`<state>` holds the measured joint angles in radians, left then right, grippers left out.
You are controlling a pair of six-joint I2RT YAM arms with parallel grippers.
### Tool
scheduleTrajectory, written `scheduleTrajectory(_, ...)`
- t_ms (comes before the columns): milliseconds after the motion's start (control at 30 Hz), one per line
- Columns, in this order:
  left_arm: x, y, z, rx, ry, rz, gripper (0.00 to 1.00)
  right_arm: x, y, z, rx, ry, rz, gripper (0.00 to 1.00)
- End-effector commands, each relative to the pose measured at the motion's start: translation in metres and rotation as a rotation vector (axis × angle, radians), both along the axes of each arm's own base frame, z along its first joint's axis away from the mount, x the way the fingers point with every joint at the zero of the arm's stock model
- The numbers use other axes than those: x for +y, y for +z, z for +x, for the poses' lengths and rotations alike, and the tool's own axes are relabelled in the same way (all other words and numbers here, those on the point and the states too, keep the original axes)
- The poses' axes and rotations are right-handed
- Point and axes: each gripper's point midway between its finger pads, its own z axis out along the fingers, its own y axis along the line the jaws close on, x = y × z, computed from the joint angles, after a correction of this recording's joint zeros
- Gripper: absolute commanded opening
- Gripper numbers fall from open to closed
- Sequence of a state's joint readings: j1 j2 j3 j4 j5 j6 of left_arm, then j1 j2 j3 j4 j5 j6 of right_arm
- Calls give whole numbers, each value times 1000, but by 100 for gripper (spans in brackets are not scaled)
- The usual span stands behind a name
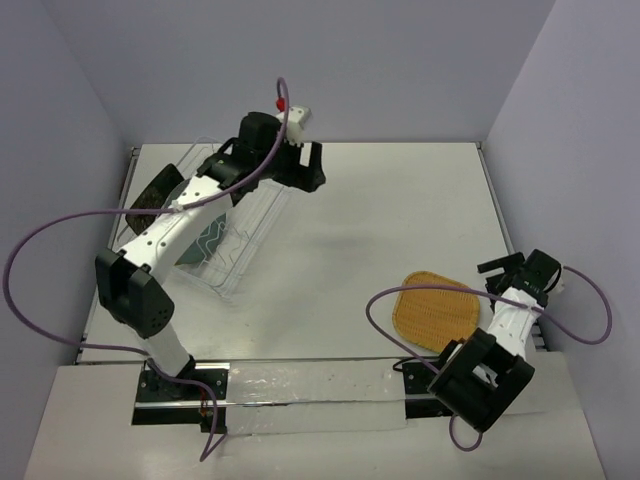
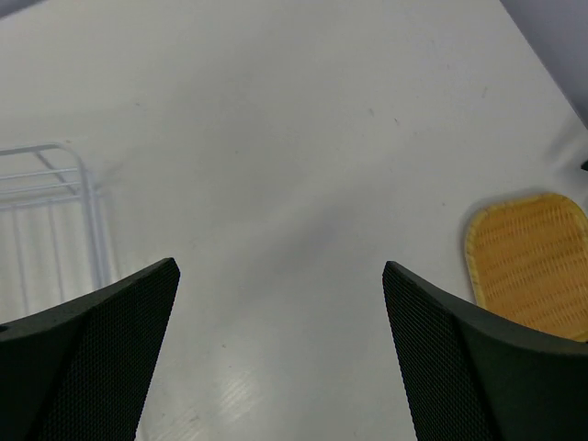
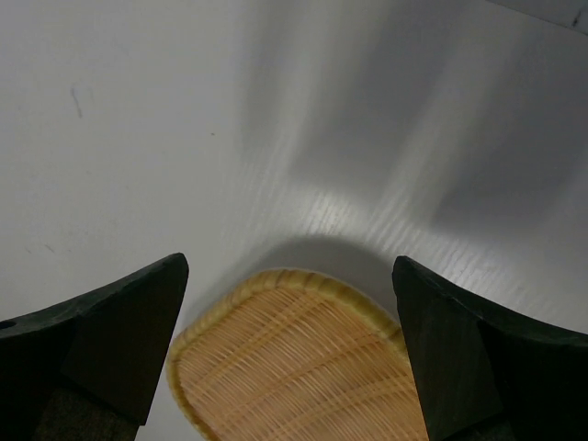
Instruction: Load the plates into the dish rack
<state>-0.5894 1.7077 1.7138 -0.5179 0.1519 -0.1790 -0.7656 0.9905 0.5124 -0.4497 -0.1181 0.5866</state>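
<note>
You seem to have the teal-grey plate [image 1: 205, 240] and the black plate [image 1: 150, 195] in the dish rack [image 1: 262, 215] at the counter's far-left corner, but the orange woven plate [image 1: 435, 310] lies flat near the right edge, below your right gripper [image 3: 289, 266], which, like the left gripper [image 2: 280, 271], gapes wide and empty.

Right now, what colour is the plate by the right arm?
The plate is woven orange-yellow; right wrist view best.
</note>
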Motion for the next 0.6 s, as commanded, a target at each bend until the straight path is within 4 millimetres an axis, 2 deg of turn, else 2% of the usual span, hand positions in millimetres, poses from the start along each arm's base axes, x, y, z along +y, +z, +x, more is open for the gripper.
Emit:
scheduleTrajectory(0,-38,29,-10,-29,-114,-108,99,2,-19,-11,53,-36,28,100)
scheduleTrajectory(100,-57,13,-14,21,-164,-113,99,19,-28,-9,37,15,97,100)
scheduleTrajectory(300,-88,-26,-38,135,-277,-142,99,53,-35,-8,-26,98,219,100)
scheduleTrajectory(367,-99,-51,-53,218,-328,-157,99,62,-33,-8,-52,117,240,99)
scheduleTrajectory(500,-120,-80,-75,302,-386,-166,99,71,-34,-10,-48,145,276,99)
scheduleTrajectory(567,-136,-102,-95,372,-427,-151,97,74,-34,-10,-47,155,291,99)
